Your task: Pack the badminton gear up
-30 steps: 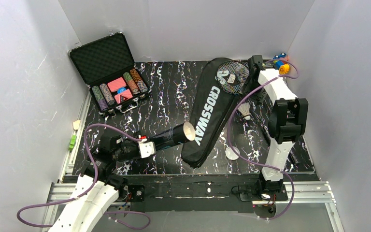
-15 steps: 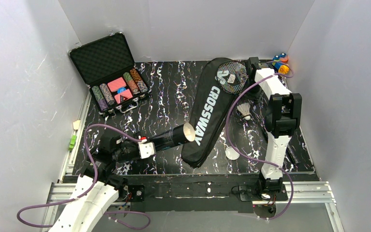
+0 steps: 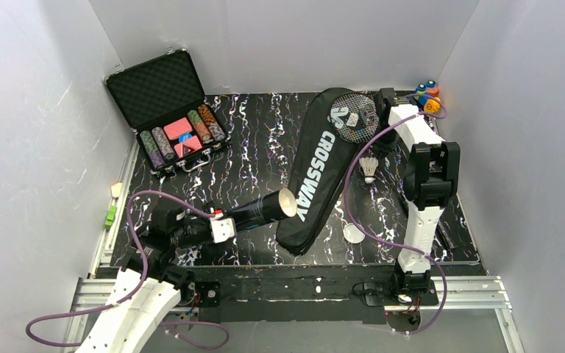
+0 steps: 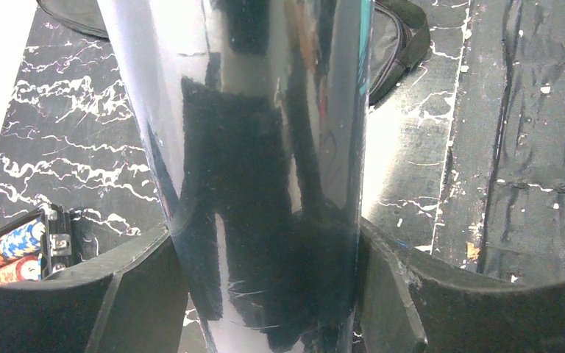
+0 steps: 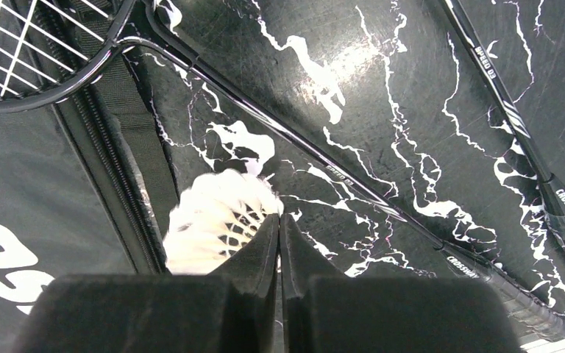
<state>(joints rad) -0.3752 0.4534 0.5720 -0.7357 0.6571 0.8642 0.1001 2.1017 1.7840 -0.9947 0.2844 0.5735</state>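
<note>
Two arms are working either side of the big black racket-shaped "CROSSWAY" bag (image 3: pixel 316 184).
The left gripper (image 4: pixel 265 250) is clamping the long dark glossy tube (image 3: pixel 261 209), its open mouth pointing at the bag's left edge. Just right of the bag, the right gripper (image 5: pixel 279 218) is pressing its jaws together, the small white feather shuttlecock (image 5: pixel 217 220) touching one finger's outer side; whether a feather is caught, I cannot tell.

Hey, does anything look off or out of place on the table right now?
Yes. The right gripper has its jaws pressed together with the shuttlecock lying against the outside of one finger, not between them, so it looks like a missed grasp. Whether a feather edge is pinched is unclear.
</note>
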